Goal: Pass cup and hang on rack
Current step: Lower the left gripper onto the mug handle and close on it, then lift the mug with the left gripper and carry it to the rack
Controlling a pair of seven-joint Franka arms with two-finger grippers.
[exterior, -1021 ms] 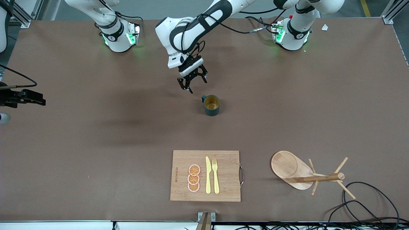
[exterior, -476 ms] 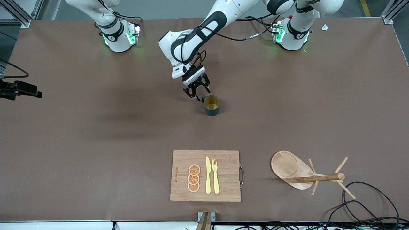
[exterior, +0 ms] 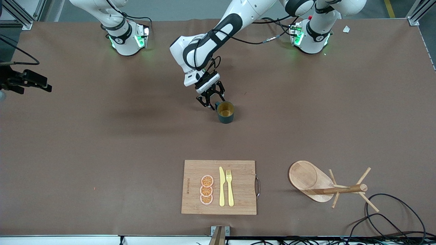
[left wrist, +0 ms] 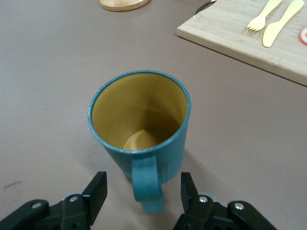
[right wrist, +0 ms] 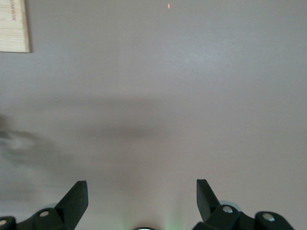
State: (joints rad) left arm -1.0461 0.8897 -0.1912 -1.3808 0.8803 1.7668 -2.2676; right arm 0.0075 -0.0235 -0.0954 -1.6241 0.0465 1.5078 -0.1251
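The dark teal cup (exterior: 225, 112) stands upright mid-table, its mustard inside showing (left wrist: 139, 115). Its small handle (left wrist: 145, 184) points toward the robots' bases. My left gripper (exterior: 212, 103) is low beside the cup, open, with one finger on each side of the handle (left wrist: 143, 187) and a gap left on both sides. The wooden rack (exterior: 320, 183) stands near the front edge toward the left arm's end; its base edge shows in the left wrist view (left wrist: 123, 5). My right gripper (exterior: 46, 86) waits at the right arm's end of the table, open over bare tabletop (right wrist: 141, 191).
A bamboo cutting board (exterior: 218, 187) with a yellow knife, a yellow fork and orange slices lies near the front edge, nearer the front camera than the cup. Black cables (exterior: 391, 217) coil by the rack. A corner of the board shows in the right wrist view (right wrist: 13, 26).
My left gripper has come down and forward to the cup's handle and its fingers have narrowed around it. The right gripper has shifted a little at the table's end. The cup has not moved.
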